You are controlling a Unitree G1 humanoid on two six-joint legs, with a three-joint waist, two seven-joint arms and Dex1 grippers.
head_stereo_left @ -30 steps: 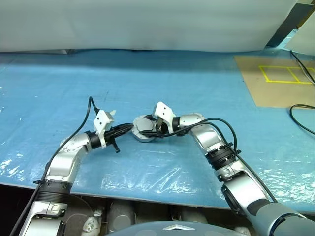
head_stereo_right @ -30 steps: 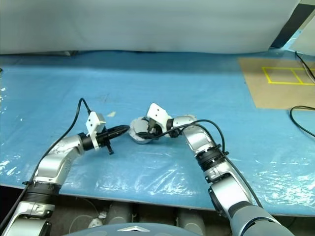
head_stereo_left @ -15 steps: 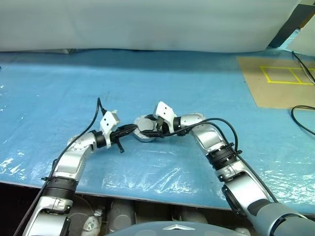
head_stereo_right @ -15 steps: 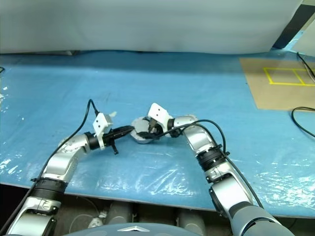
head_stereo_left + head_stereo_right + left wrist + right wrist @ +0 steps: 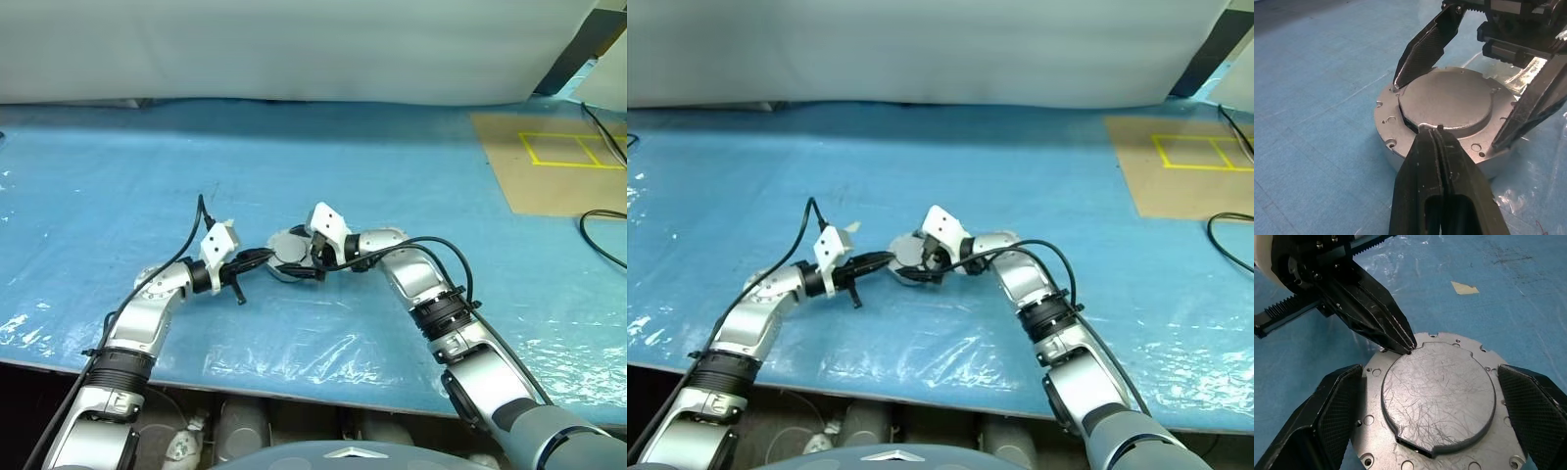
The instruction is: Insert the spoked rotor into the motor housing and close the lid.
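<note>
One motor housing [image 5: 1435, 406] and one lid [image 5: 1439, 394] sit on the blue table cover [image 5: 323, 166], near the front edge, between two grippers. The housing is a short silver-grey cylinder lying flat, axis vertical; its flange carries small holes. The lid – a scratched grey disc with a notch at its rim – lies flat on top, closed. The left gripper [image 5: 1436, 134], fingers pressed together and holding nothing, touches the lid's edge. The right gripper [image 5: 1435, 396] straddles the housing, jaws spread wide – clear of its sides.
</note>
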